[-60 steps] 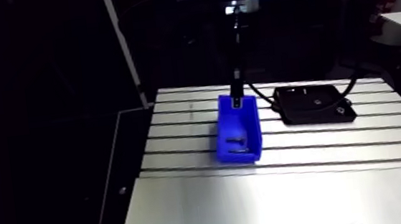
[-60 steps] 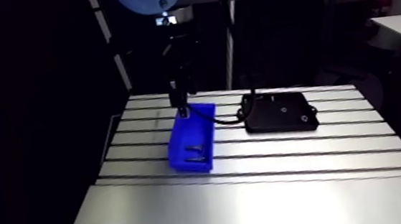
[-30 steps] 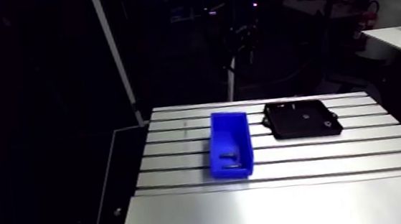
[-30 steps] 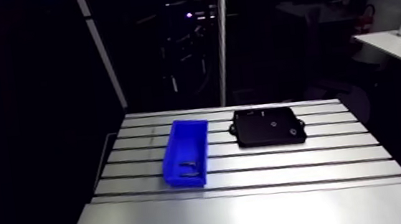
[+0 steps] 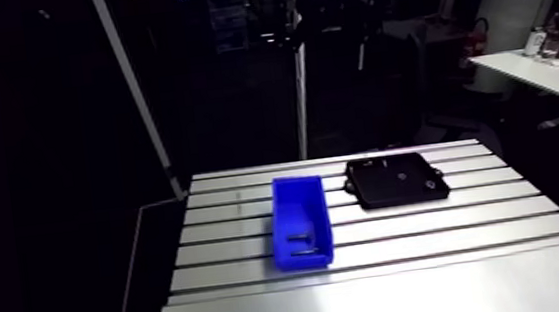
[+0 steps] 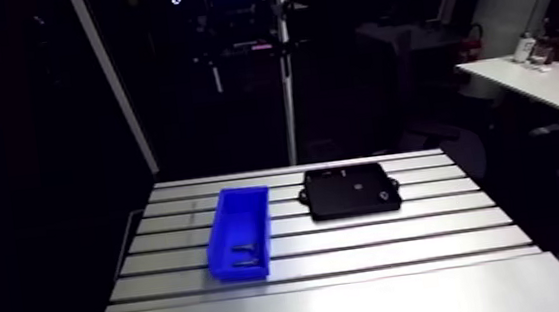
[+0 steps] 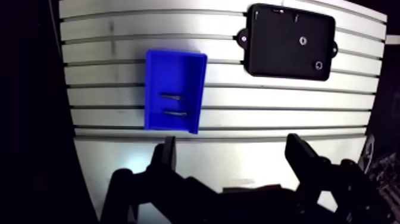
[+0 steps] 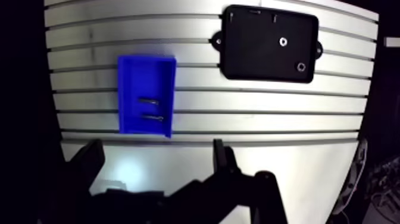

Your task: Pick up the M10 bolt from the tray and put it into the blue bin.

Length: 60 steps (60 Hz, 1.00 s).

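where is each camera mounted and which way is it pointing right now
Arm view: on the arm's upper link, looking down across the slotted table at the blue bin and the black tray; nothing of the robot shows.
Wrist view: on the wrist, looking nearly straight down at the table; the open, empty gripper fills the foreground.
Shared: both show the bin, with two bolts in it, beside the tray.

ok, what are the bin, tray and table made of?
Bin: looks like moulded plastic, with an even saturated blue and a dull sheen.
Tray: probably matte black plastic, no glints; could be coated metal.
Table: bare metal, likely aluminium; silver-grey, reflects light, parallel slots.
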Each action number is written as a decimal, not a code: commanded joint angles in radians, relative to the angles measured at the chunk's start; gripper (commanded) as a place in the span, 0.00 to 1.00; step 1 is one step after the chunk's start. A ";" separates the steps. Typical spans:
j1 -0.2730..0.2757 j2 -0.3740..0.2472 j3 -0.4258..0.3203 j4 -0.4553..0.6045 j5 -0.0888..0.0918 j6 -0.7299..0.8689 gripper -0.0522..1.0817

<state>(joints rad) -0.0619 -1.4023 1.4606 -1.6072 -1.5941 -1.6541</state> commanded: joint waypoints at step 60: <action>-0.026 -0.042 -0.100 0.183 0.004 0.136 0.05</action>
<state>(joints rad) -0.0876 -1.4348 1.3499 -1.4181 -1.5899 -1.5186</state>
